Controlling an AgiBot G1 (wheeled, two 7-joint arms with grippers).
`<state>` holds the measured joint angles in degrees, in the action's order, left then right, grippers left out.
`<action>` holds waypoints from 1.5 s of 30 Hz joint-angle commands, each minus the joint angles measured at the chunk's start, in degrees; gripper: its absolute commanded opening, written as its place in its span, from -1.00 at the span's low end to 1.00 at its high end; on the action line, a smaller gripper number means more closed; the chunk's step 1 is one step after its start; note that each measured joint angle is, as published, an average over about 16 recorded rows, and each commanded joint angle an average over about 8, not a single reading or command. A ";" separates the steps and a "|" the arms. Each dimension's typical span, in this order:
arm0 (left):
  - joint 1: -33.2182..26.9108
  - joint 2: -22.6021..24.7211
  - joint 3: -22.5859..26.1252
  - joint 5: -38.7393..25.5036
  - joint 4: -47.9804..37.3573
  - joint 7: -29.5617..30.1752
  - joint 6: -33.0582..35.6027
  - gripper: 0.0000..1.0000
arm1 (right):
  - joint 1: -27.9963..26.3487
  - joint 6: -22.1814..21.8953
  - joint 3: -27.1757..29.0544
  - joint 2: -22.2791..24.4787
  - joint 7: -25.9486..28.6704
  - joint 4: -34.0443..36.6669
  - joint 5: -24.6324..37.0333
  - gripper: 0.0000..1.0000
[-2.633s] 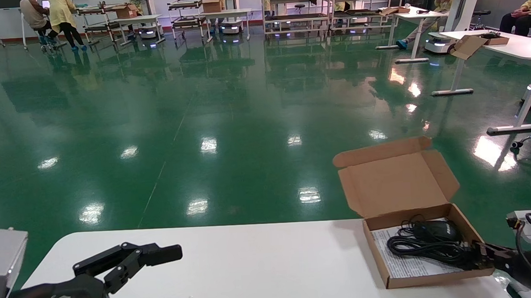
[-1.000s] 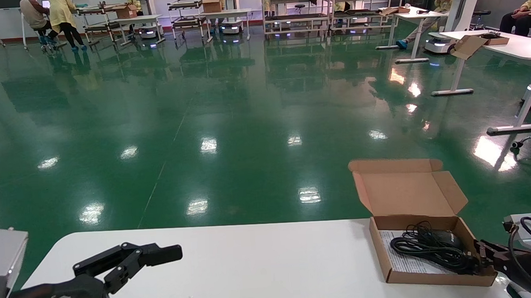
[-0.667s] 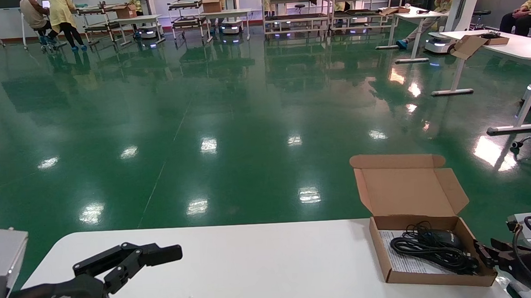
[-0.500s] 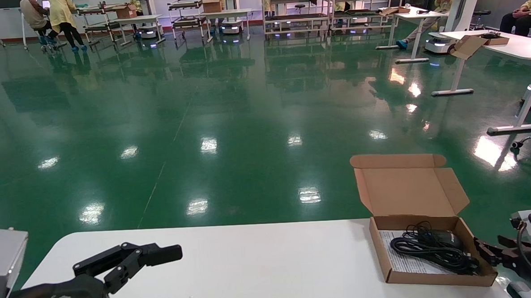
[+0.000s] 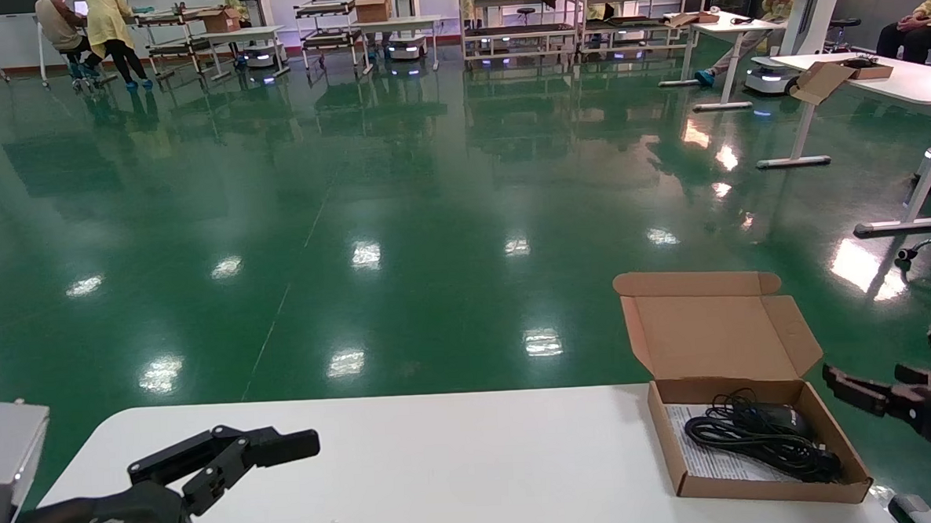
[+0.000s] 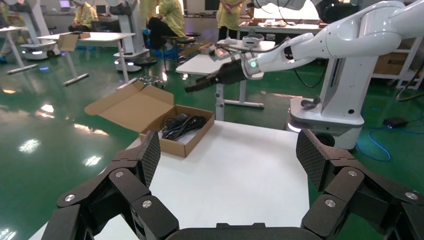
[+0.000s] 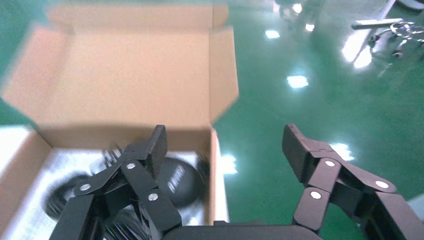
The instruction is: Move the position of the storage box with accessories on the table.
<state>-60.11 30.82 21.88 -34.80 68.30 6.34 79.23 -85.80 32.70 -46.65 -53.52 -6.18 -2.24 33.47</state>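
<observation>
The storage box (image 5: 766,490) stands open on the table (image 5: 443,467) near its right end, lid raised toward the far edge. Inside lie the black mouse (image 5: 779,419), its bundled cable (image 5: 756,441) and the white leaflet (image 5: 702,462). My right gripper (image 5: 863,371) is open and empty, hanging just right of the box and above its right wall. In the right wrist view the gripper (image 7: 225,140) straddles that wall, with the mouse (image 7: 175,182) below one finger. My left gripper (image 5: 230,452) is open and parked at the table's left; the box (image 6: 177,131) shows far off in its view.
The box sits close to the table's right edge and far right corner. Green floor lies beyond the far edge. Other white desks (image 5: 882,78) with cartons, shelving carts (image 5: 329,24) and people stand far off. My white right arm (image 6: 320,45) reaches over the table's right end.
My right gripper, earlier low at the box's right wall while the box shifted and turned slightly, has opened, let go and risen up and to the right. The box now rests still.
</observation>
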 commanded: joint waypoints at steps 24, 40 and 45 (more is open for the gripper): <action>0.01 -0.01 -0.01 0.00 -0.01 0.00 -0.02 1.00 | -5.69 13.74 2.94 1.65 11.56 -4.70 -4.78 1.00; 0.01 -0.01 -0.01 0.00 -0.01 0.00 -0.02 1.00 | -0.48 19.90 7.50 4.51 12.07 -15.75 -2.35 1.00; 0.01 -0.01 -0.01 0.00 -0.01 0.00 -0.02 1.00 | 2.01 23.23 9.83 5.92 12.56 -21.34 -1.27 1.00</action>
<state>-60.11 30.82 21.87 -34.79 68.28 6.34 79.21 -83.79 55.92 -36.83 -47.60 6.37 -23.56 32.20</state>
